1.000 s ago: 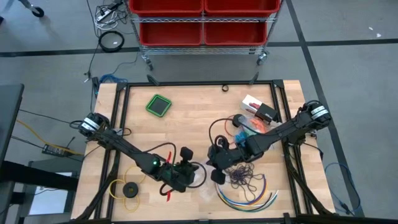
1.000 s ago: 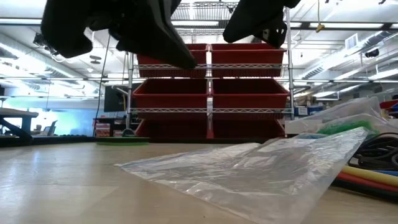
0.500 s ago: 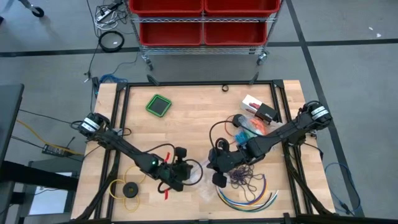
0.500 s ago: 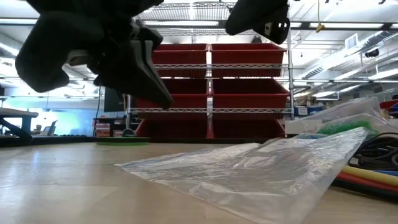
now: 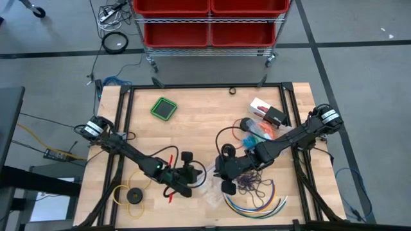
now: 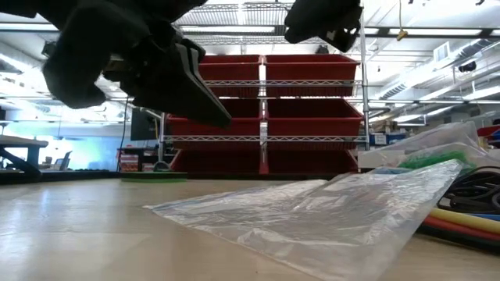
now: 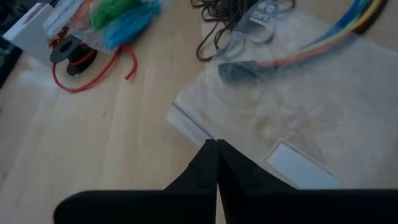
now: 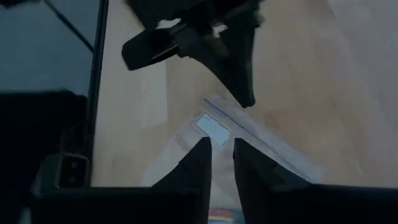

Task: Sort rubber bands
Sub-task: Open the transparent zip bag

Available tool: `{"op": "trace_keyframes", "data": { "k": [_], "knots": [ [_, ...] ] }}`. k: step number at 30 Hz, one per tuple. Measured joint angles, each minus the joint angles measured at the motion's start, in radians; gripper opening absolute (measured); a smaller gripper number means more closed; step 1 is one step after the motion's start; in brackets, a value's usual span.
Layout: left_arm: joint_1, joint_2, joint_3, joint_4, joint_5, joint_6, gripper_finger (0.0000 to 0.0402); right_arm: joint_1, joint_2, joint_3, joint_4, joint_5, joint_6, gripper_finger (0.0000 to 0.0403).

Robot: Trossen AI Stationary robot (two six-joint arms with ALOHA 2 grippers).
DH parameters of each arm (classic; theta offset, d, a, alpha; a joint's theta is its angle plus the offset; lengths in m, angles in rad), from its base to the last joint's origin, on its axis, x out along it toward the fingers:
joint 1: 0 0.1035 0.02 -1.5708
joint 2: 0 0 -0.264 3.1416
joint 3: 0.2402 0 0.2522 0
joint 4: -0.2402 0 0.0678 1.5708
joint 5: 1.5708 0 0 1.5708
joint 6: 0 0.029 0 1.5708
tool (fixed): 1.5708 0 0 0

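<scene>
Looking at the rubber bands, the dark purple tangle (image 5: pixel 252 185) sits in the lower right of the high view, just above the multicoloured cables (image 5: pixel 257 204); green, blue and orange bunches (image 7: pixel 121 18) are bagged further up. They look light, floppy and snaggy, so I'd pinch a single loop at the edge of the tangle rather than dig into the middle.

The left gripper (image 7: pixel 217 152) has its fingers pressed together with nothing between them, right at the sealed edge of the clear zip bag (image 7: pixel 298 118). The right gripper (image 8: pixel 222 144) hangs over that same bag edge with a narrow gap between its fingers, nothing pinched.

In the way: the slippery bag, the cables and a red cord (image 7: pixel 93 78).
</scene>
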Motion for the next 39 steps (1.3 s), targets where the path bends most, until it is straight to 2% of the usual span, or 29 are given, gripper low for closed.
{"op": "trace_keyframes", "data": {
  "k": [5,12,14,17,22,26,29,33,39],
  "knots": [
    [0.017,0.000,0.000,-0.002,0.000,-0.048,0.0038,-0.018,0.000,0.000,-0.024,-0.002,-0.171,0.0075],
    [0.039,0.000,0.000,-0.002,0.002,-0.062,0.0109,-0.050,0.006,0.000,-0.088,-0.039,-0.277,0.0088],
    [0.050,0.000,-0.010,0.016,0.026,-0.083,0.0125,-0.054,0.018,0.000,-0.089,-0.059,-0.314,0.0088],
    [0.067,0.000,-0.043,0.055,0.122,-0.131,0.0139,-0.061,0.074,0.001,-0.077,-0.113,-0.340,0.0087],
    [0.077,0.007,-0.104,0.056,0.162,-0.235,0.0143,-0.062,0.208,0.000,-0.016,-0.132,-0.405,0.0087],
    [0.075,0.011,-0.144,0.119,0.216,-0.274,0.0143,-0.066,0.278,0.000,0.027,-0.117,-0.421,0.0087],
    [0.074,0.020,-0.156,0.175,0.266,-0.285,0.0143,-0.079,0.288,0.000,0.051,-0.103,-0.424,0.0086],
    [0.076,0.024,-0.159,0.202,0.277,-0.289,0.0143,-0.093,0.287,0.000,0.092,-0.101,-0.451,0.0087],
    [0.089,0.044,-0.158,0.217,0.261,-0.332,0.0143,-0.107,0.286,0.000,0.102,-0.184,-0.393,0.0086]
  ]
}}
